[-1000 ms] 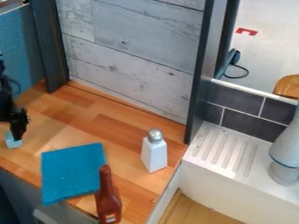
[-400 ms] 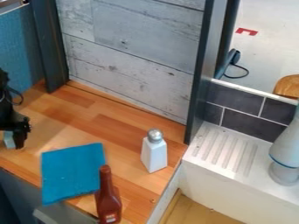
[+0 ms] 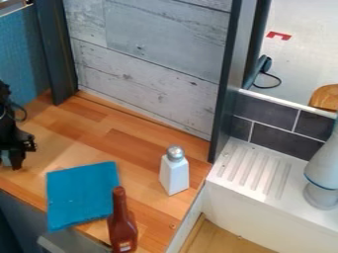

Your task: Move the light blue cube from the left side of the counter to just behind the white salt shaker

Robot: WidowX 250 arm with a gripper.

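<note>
One brown wooden counter (image 3: 142, 143) is supporting a limp, flat blue cloth (image 3: 82, 195). The black gripper (image 3: 16, 159) is hanging at left, its opening and grip impossible to tell; a red-brown bottle (image 3: 124, 232) and white, silver-topped shaker (image 3: 174, 174) are standing base-down, a small pale-blue piece (image 3: 5, 158) sitting against the gripper.

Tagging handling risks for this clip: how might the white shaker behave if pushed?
The white shaker stands tall and narrow, so a high push could tip it. Its flat sides would probably resist rolling once down.
</note>
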